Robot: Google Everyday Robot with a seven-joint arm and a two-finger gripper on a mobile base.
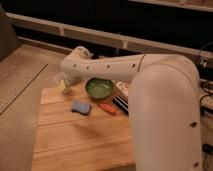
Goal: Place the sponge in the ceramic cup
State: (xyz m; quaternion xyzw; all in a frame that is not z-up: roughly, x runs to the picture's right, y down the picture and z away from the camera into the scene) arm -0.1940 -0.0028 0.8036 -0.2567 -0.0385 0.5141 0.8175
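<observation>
One green bowl stands near the back of a wooden board, and everything else is placed from it here.

One sponge, light blue and flat, lies on the board in front of the bowl and a little to its left. It is near the bowl but not touching it, and nothing grips it.

One orange carrot-like piece lies in front of the bowl and slightly to its right, just beside the sponge with a small gap between them.

One dark bar-shaped thing lies to the right of the bowl, at the edge of the arm. Behind it is one pale packet, just right of the bowl's rim. What either of these is cannot be told.

One white arm comes in from the right, passes behind and above the bowl, and bends down at its wrist left of the bowl. The one gripper hangs there, pointing down over the board's back left corner, left of the bowl and behind the sponge. Its jaws stand spread, and nothing can be seen caught between them.

One cup shows only as a pale rounded shape left of the bowl, right against the gripper and partly hidden by it. Whether the two touch cannot be told. The cup is well apart from the sponge, which is outside it.
</observation>
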